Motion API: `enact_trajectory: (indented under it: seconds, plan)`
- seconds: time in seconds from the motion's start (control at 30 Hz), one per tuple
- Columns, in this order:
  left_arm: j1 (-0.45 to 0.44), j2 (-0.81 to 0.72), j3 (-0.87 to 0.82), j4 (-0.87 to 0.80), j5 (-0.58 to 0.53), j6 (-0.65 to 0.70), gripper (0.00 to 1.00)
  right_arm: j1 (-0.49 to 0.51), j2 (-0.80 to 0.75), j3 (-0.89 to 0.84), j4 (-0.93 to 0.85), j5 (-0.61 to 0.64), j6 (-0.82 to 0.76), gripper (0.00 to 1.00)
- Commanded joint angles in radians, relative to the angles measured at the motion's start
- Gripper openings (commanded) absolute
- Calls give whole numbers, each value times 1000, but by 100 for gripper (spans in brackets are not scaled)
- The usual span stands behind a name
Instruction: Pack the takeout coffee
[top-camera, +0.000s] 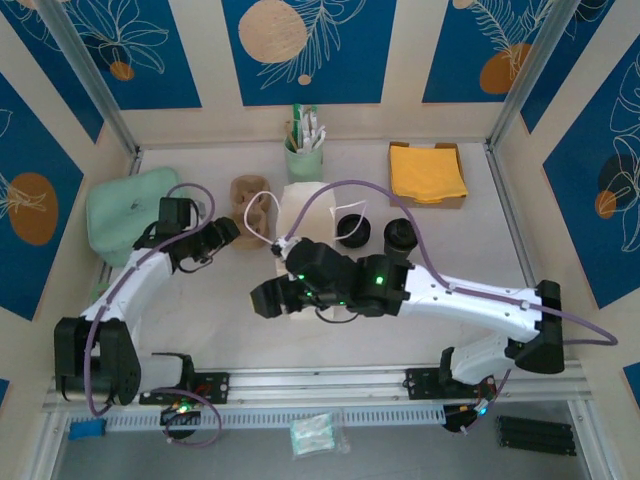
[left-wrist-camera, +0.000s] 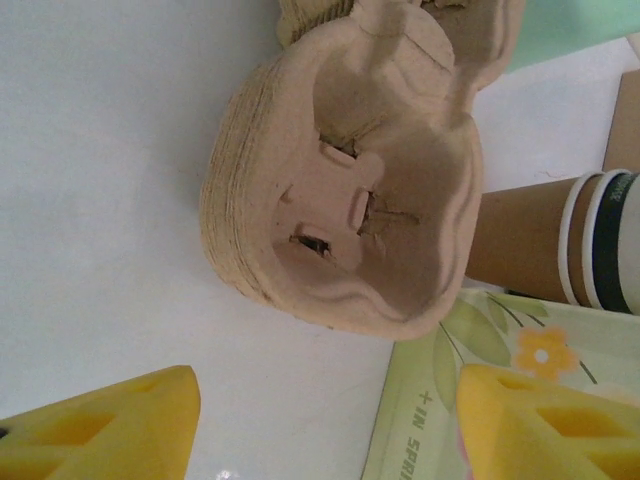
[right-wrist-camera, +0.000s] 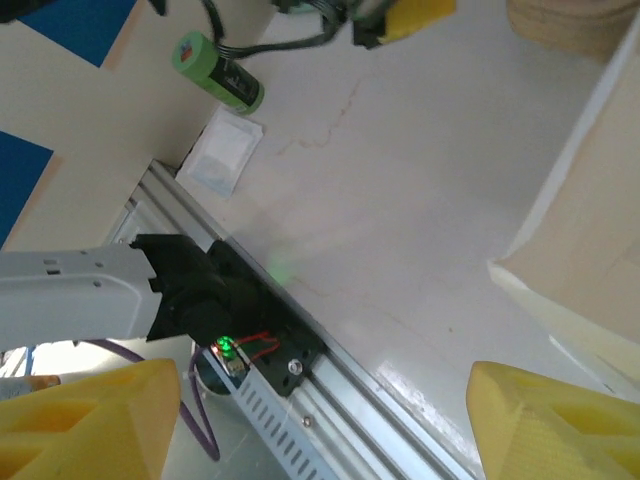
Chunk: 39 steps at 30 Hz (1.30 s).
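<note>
White bench (top-camera: 480, 240) holds a cup carrier (left-wrist-camera: 350, 200). Left tool (left-wrist-camera: 328, 390), wide and empty, faces it, likely for pickup. Right tool (right-wrist-camera: 325, 400), also wide, hovers near it.

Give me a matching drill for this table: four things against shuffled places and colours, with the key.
Things:
1 napkins
2 carrier
3 utensil cup
4 pouch

Descriptions:
A green, back middle
B pale green, far left
C yellow, back right
D tan pulp, left of middle

Pairs: 1-C; 2-D; 3-A; 4-B
</note>
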Motion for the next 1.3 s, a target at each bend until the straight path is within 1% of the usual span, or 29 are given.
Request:
enact_trajectory:
  seconds: [0.0, 0.17, 0.33, 0.53, 0.7, 0.87, 1.0, 1.27]
  plan:
    - [15, 27, -1, 55, 27, 1, 67, 42, 45, 96, -29, 103, -56, 76]
    - [18, 50, 1, 71, 37, 11, 66, 55, 61, 151, -91, 119, -67, 76]
    - [18, 45, -7, 72, 42, 21, 66, 56, -19, 120, -112, 124, -67, 75]
    - [18, 32, -5, 67, 43, 30, 68, 57, -125, 47, -154, 76, -38, 75]
    - [18, 41, -1, 69, 46, 28, 66, 60, -182, -66, -141, 38, 4, 75]
    - [18, 46, -1, 69, 42, 24, 62, 58, -198, -132, -117, 33, 15, 75]
    - [17, 48, -1, 77, 41, 15, 58, 37, -190, -161, -103, 16, 8, 74]
    - [17, 57, -4, 86, 37, 3, 57, -21, -212, -217, -75, -6, 0, 75]
